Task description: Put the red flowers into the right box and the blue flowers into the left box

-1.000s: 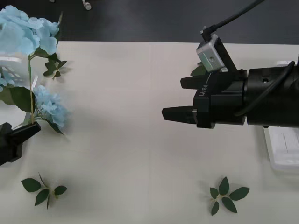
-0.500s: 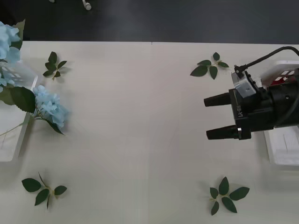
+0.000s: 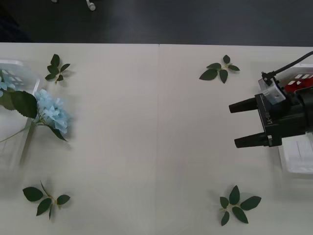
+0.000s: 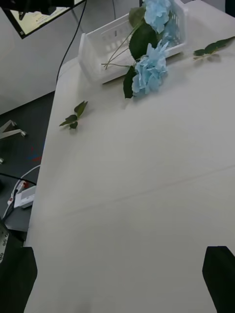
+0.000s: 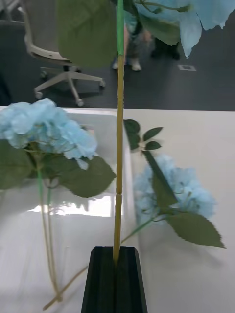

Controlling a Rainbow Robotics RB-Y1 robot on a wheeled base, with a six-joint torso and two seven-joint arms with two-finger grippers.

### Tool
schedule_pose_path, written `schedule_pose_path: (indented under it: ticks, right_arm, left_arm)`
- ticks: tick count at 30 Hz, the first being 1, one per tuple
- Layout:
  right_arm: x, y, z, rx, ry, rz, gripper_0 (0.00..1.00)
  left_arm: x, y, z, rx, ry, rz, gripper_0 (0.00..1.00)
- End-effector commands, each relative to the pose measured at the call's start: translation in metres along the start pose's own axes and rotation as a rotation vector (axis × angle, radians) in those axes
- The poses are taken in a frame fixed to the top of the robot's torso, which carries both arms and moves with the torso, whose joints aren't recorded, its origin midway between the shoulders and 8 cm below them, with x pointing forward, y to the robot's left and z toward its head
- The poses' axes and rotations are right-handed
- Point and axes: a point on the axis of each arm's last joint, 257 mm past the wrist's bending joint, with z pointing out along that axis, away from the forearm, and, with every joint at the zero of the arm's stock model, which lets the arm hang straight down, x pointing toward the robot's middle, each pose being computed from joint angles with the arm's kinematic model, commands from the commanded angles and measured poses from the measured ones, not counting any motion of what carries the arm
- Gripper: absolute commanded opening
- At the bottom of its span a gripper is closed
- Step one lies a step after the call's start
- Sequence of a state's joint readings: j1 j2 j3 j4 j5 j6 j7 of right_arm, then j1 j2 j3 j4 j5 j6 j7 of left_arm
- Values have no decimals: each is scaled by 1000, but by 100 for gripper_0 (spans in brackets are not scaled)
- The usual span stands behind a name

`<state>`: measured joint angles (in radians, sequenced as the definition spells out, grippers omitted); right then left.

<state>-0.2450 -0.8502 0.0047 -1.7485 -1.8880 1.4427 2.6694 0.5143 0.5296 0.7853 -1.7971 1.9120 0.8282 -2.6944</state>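
Stem [image 5: 118, 146] of a blue flower stands clenched in the left gripper [image 5: 116, 264], its long axis running straight up from the black fingers to a pale bloom [image 5: 205, 12] above. Under it, seen from the left wrist, the left box [image 5: 105, 115] holds two blue flowers [image 5: 46, 127] already, while another [image 5: 178, 188] has its bloom out on the table just beside the rim with its stem reaching back over the box. Petals are pale sky-blue and fluffy, leaves broad and serrated, stems thin. In the front view that box [image 3: 22, 68] sits at 9 o'clock, with the outlying bloom [image 3: 53, 112] just toward the centre from it. So the held flower looks to need only a lowering and a release into the box below. The right gripper [image 3: 247, 123] waits at 3 o'clock, fingers spread and empty, pointing toward 9 o'clock in front of the right box [image 3: 299, 169], where something red [image 3: 297, 84] shows. The left arm is much the nearer to the outlying bloom.
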Motion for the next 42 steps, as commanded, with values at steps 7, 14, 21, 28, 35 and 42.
schedule_pose_path:
  ticks: [7, 14, 21, 28, 35, 42]
  right_arm:
    - [-14, -4, -52, 8, 179, -195, 100]
    - [-8, -4, -54, 15, 222, -194, 100]
    - [3, -17, -57, 102, 369, -261, 100]
    - [7, -20, -55, 120, 401, -273, 100]
    - [7, -21, -56, 121, 405, -280, 100]
    - [7, -21, -56, 121, 405, -280, 100]
  left_arm:
    - [4, 58, -14, -220, 51, 135, 0]
    - [17, 65, 4, -264, 112, 74, 1]
    - [32, 51, 28, -248, 148, -29, 2]
    - [34, 51, 47, -262, 212, -55, 3]
    - [41, 53, 59, -287, 291, -58, 2]
    - [52, 46, 69, -287, 333, -10, 8]
